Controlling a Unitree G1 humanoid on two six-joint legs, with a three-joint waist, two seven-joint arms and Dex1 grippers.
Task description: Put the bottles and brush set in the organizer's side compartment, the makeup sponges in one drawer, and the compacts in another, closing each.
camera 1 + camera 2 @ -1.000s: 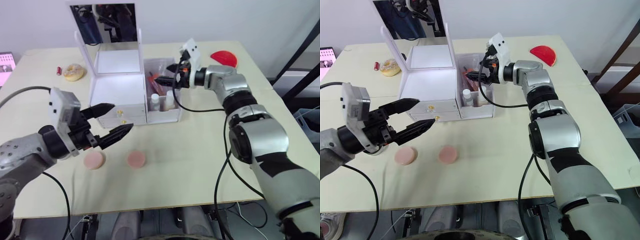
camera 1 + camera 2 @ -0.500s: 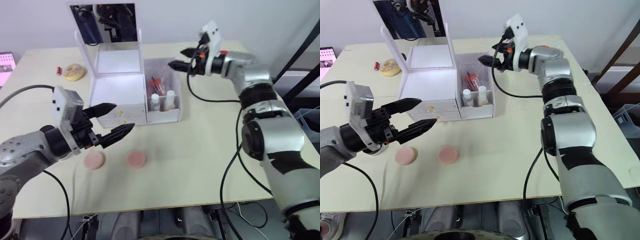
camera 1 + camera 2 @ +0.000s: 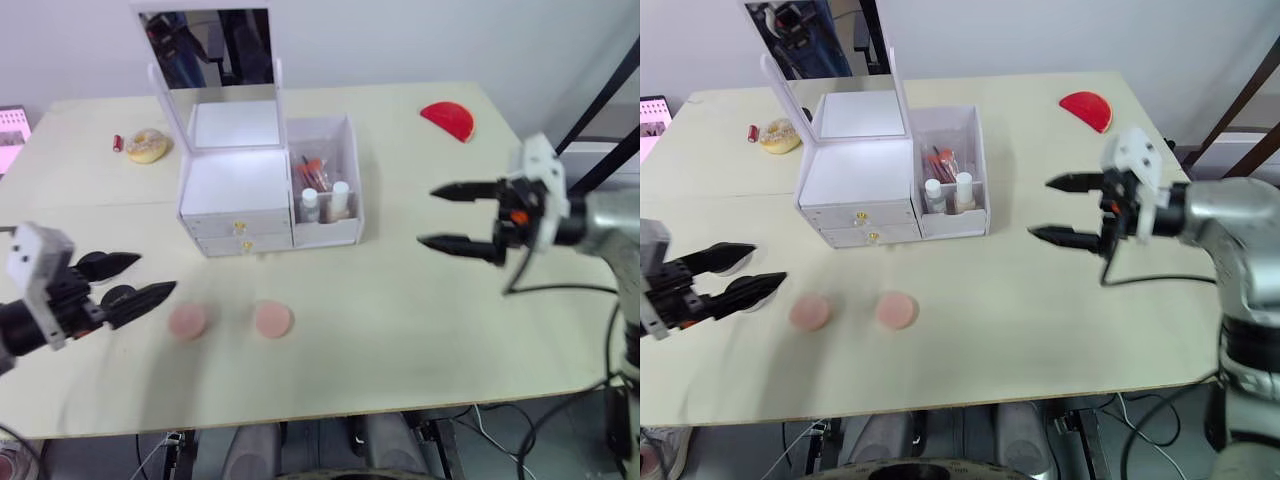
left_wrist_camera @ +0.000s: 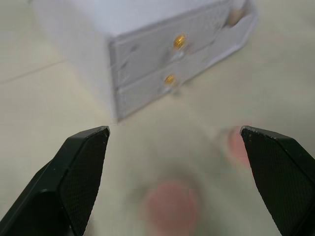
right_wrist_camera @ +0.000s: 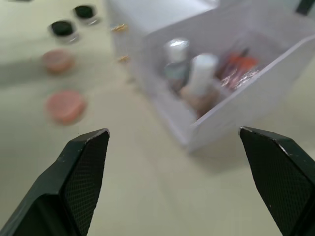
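Observation:
The white organizer (image 3: 235,190) stands mid-table with its mirror lid up and both gold-knobbed drawers (image 4: 180,41) shut. Its side compartment (image 3: 325,232) holds two white bottles (image 5: 175,61) and the red brush set (image 5: 236,69). Two pink round sponges (image 3: 188,321) (image 3: 272,319) lie on the table in front of it. Two small black compacts (image 5: 62,28) sit further to the left. My left gripper (image 3: 155,275) hangs open and empty to the left of the sponges. Well to the right of the organizer, my right gripper (image 3: 426,215) is open and empty.
A red half-round object (image 3: 447,120) lies at the back right of the table (image 3: 400,330). A yellowish ring-shaped item (image 3: 148,144) and a small red piece (image 3: 118,141) lie at the back left.
My right gripper has pulled away from the side compartment, moving right and toward the table's near side. My left gripper has drawn back left, away from the drawers.

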